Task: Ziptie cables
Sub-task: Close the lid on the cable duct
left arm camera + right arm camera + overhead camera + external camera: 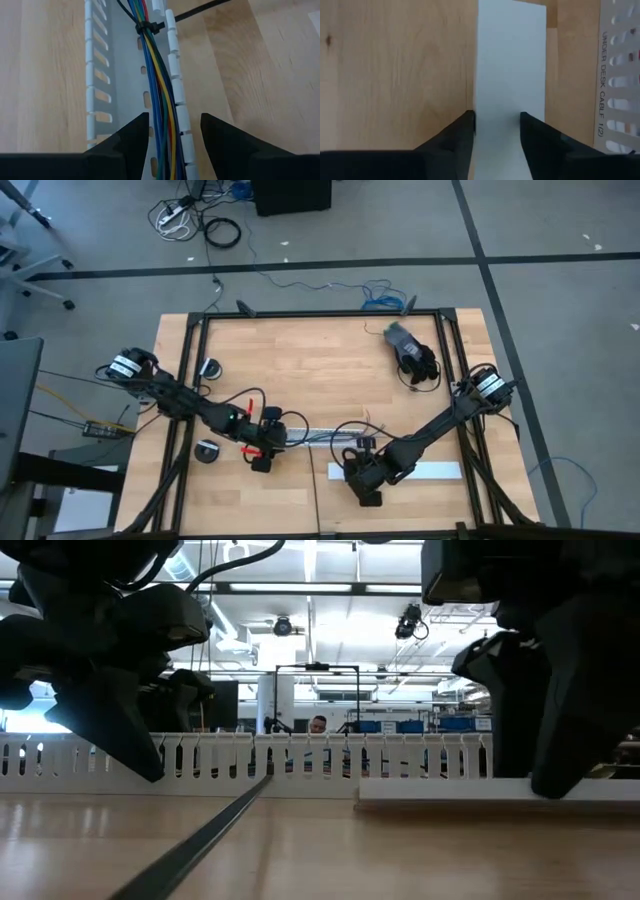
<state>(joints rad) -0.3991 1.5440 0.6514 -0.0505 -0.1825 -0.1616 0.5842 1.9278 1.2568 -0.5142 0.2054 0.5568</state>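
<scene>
Two grippers work low on the table (300, 350). Left gripper (172, 127) straddles the cables (162, 100) in the slotted channel (100, 75), fingers apart, not clamped. Ziptie (150, 26) already binds the bundle, tail lying across the wood. Right gripper (496, 122) is poised over a flat white lid (512, 60) beside the channel.

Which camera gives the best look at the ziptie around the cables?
The left wrist view: the ziptie wraps the cables inside the white channel. The low view shows only a dark strip running across the table. In the high and right wrist views it cannot be made out.
</scene>
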